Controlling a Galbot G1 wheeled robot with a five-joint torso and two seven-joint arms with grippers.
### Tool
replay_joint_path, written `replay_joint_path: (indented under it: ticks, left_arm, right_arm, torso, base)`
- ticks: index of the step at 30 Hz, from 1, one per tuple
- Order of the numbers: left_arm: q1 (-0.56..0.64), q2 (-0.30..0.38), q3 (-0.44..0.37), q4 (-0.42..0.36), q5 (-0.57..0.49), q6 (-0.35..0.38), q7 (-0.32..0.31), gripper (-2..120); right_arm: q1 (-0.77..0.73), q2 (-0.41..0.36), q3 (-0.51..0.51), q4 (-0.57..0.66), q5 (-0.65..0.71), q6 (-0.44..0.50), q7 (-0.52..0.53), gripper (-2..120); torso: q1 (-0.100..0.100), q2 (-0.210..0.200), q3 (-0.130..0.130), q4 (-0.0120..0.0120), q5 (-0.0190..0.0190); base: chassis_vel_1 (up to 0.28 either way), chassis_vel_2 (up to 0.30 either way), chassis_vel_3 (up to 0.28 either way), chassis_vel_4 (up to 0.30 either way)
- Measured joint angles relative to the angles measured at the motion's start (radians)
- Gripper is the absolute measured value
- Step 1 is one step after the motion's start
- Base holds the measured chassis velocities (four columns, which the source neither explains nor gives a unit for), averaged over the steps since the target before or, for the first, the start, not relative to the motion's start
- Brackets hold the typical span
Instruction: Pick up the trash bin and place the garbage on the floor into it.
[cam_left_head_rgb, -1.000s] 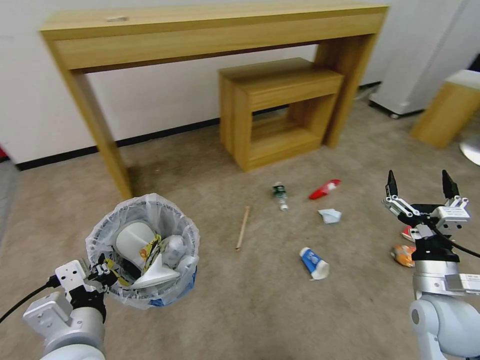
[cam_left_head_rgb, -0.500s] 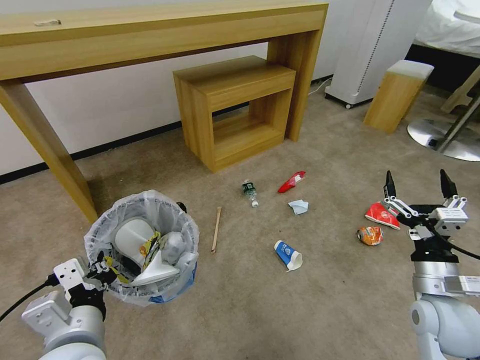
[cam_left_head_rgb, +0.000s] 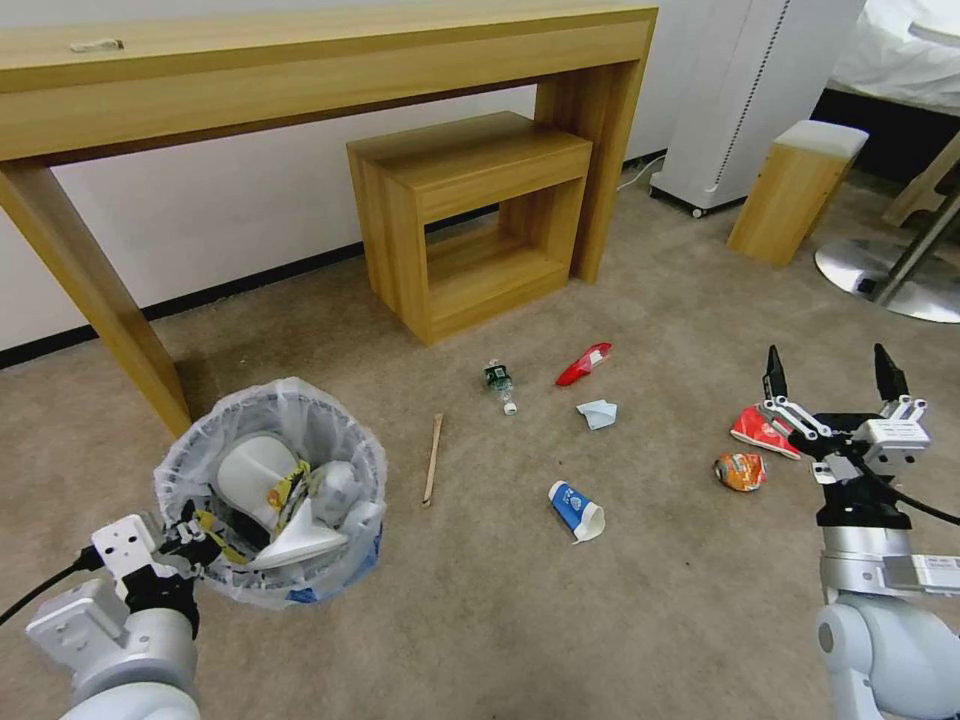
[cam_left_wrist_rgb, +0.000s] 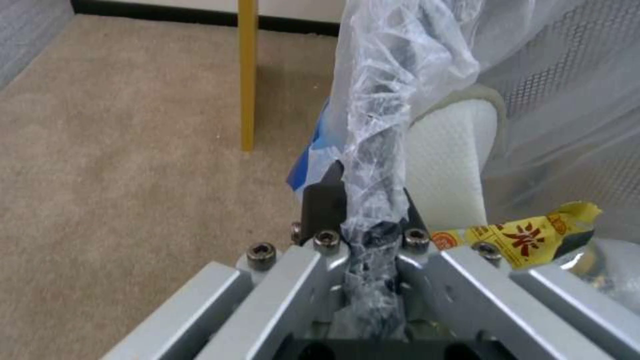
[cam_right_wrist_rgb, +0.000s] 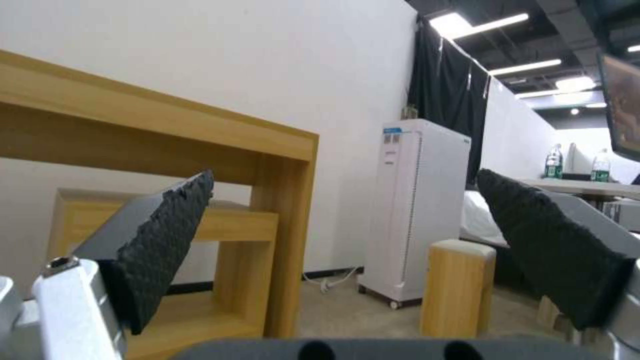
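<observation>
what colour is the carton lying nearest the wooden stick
Blue and white, the carton shows best in the head view.

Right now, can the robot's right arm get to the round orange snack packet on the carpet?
Probably yes. The right gripper is open and empty, raised with fingers pointing up. The orange packet lies close beside that arm on bare floor, nothing between; it would have to tip down first.

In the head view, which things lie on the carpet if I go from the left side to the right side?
Trash bin held by the left gripper → wooden stick → small bottle → blue-white carton → orange packet → right gripper, open above the carpet.
</observation>
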Motion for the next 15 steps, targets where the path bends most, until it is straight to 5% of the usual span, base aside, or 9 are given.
replay_joint_path:
  ticks: [15]
  left_arm:
    - [-0.011,-0.003,-0.005,0.000,-0.002,0.001,-0.001,1]
  right_arm:
    - [0.002,-0.001,-0.003,-0.011,0.001,0.009,0.001,100]
  torso:
    - [0.000,0.000,0.000,-0.0001,0.0001]
  base:
    - [-0.187,0.176,0.179,-0.187]
